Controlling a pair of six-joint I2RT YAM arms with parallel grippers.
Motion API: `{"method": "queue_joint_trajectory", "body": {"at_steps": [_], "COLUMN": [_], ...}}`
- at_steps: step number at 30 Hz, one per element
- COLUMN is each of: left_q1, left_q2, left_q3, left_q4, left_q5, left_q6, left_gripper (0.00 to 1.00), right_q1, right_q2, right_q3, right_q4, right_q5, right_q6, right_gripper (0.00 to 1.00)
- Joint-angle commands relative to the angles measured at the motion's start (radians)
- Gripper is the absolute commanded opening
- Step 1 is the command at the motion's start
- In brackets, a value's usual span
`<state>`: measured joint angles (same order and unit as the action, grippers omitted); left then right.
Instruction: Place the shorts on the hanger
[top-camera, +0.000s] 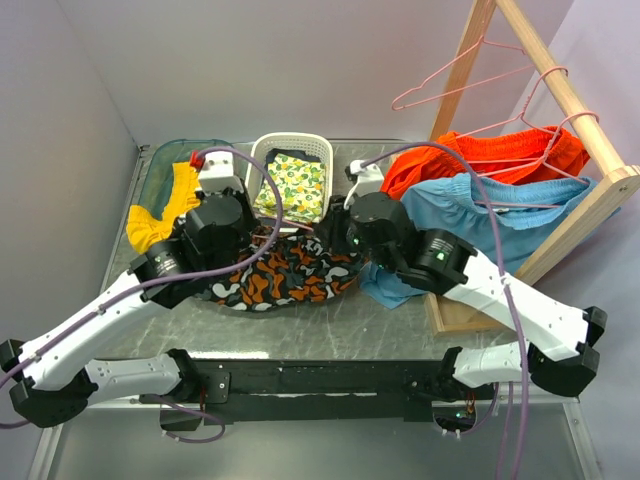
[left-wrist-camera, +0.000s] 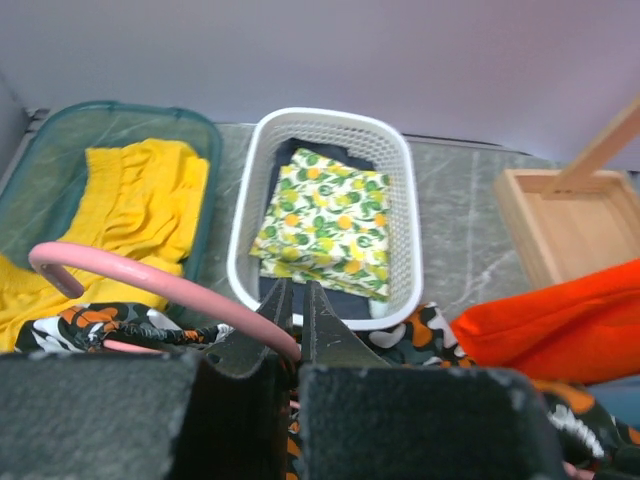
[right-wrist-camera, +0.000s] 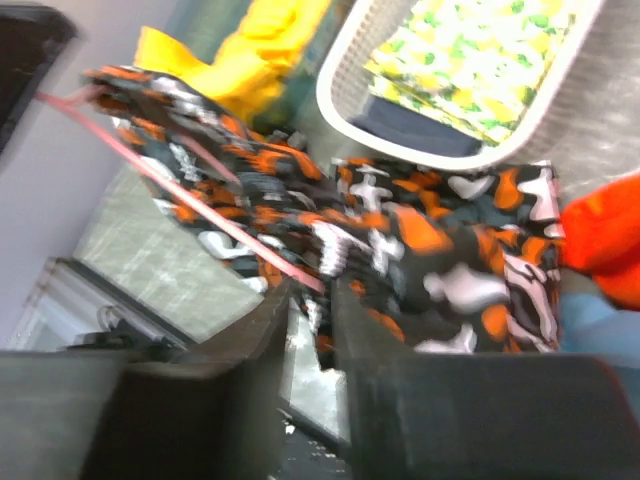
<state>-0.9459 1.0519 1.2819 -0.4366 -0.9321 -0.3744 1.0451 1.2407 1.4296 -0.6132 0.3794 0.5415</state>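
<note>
A: Where are the patterned shorts (top-camera: 285, 275)?

B: Held up over the middle of the table (top-camera: 400, 320), just on the near side of the white basket (left-wrist-camera: 245, 220), between the two wrists. Their right end meets the blue shorts.

A: And the hanger (left-wrist-camera: 150, 278)?

B: Down in the cloth. The hook curls out left, toward the green tub (left-wrist-camera: 120, 108), and the wire runs right across the fabric. Can't tell whether it passes through a leg.

A: Hands?

B: Left gripper (left-wrist-camera: 298, 292) is clenched on the pink wire just past the hook. Likely reason: it pins the frame so cloth can be worked along it. Right gripper (right-wrist-camera: 312, 300) has its fingers a narrow gap apart, at the spot where wire meets fabric. I can make out nothing pinched, though the view is smeared. My read is that it's between grips and needs a fresh hold on the cloth.

A: Surface?

B: Grey marbled top, looks smooth. Cloth should slide on it. Thin wire probably skates too.

A: Room?

B: Pale bare walls, close in. There's a wooden rack (top-camera: 560, 88) at far right carrying the orange shorts, blue shorts (top-camera: 480, 205) and spare hangers (top-camera: 445, 82). The tub holds a yellow garment (left-wrist-camera: 140, 200) and the basket a folded lemon-print cloth (left-wrist-camera: 325, 220). It's crowded: the rack's foot sits just beside the right arm.
</note>
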Motion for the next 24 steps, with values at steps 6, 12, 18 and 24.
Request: {"method": "queue_joint_trajectory", "body": {"at_steps": [6,12,18,24], "left_q1": [-0.008,-0.024,-0.051,-0.057], "left_q2": [0.000,0.048,0.019,0.026], "left_q3": [0.235,0.389,0.396,0.410], "left_q4": [-0.002,-0.079,-0.025,-0.034], "left_q5": [0.300,0.501,0.677,0.699], "left_q6": [0.238,0.350,0.440,0.482], "left_gripper": [0.01,0.01,0.01,0.01], "right_q1": [0.004,0.004,0.004,0.003], "right_q2": [-0.179,-0.248,-0.274,-0.277], "right_q3": [0.106,0.144,0.129,0.023], "right_q4": [0.003,-0.040,-0.069,-0.017], "right_q5": [-0.200,-0.336,-0.470,-0.684], "right_q6": [-0.213,-0.275,-0.290,-0.272], "right_gripper": [0.62,0.66,0.73,0.76]}}
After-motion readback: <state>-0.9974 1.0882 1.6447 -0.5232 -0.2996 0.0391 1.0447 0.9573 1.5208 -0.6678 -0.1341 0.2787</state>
